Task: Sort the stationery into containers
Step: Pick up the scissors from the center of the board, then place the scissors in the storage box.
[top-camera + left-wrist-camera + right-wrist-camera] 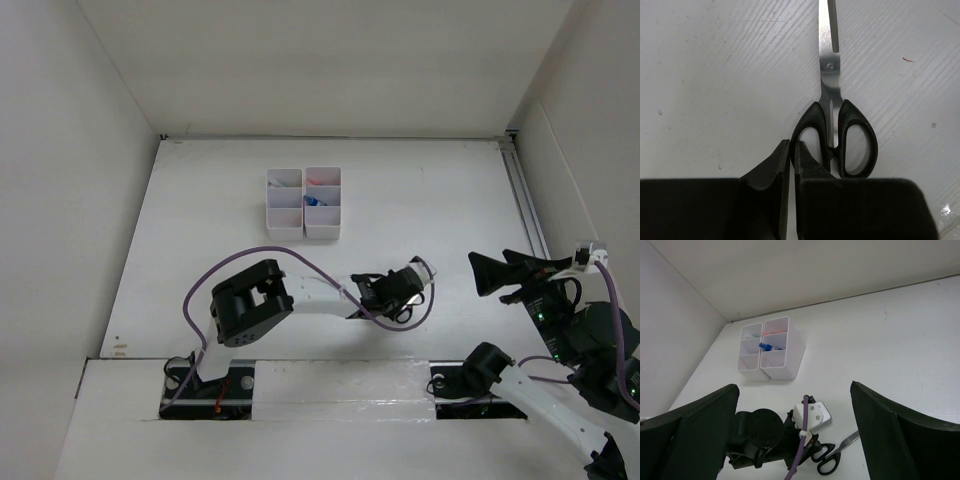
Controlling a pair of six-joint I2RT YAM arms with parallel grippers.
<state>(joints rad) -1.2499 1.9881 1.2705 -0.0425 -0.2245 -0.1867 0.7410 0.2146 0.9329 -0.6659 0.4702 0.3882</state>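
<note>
Black-handled scissors (830,95) lie flat on the white table, blades pointing away in the left wrist view. My left gripper (792,144) is low over them and shut. Its fingertips sit at the outer rim of the left handle loop, and only a thin pale slit shows between them. The right wrist view shows the scissors (827,460) beside that gripper. The containers (285,228) are two white three-cell trays side by side toward the back of the table. A blue-capped bottle (767,346) lies in a middle cell, with something orange-red (771,332) in the far one. My right gripper (795,385) hangs wide open and empty.
White walls close in the table on the left, back and right. A rail (522,200) runs along the right edge. The left arm (250,300) with its purple cable (300,262) stretches across the near part of the table. The right arm (560,300) stands at the near right.
</note>
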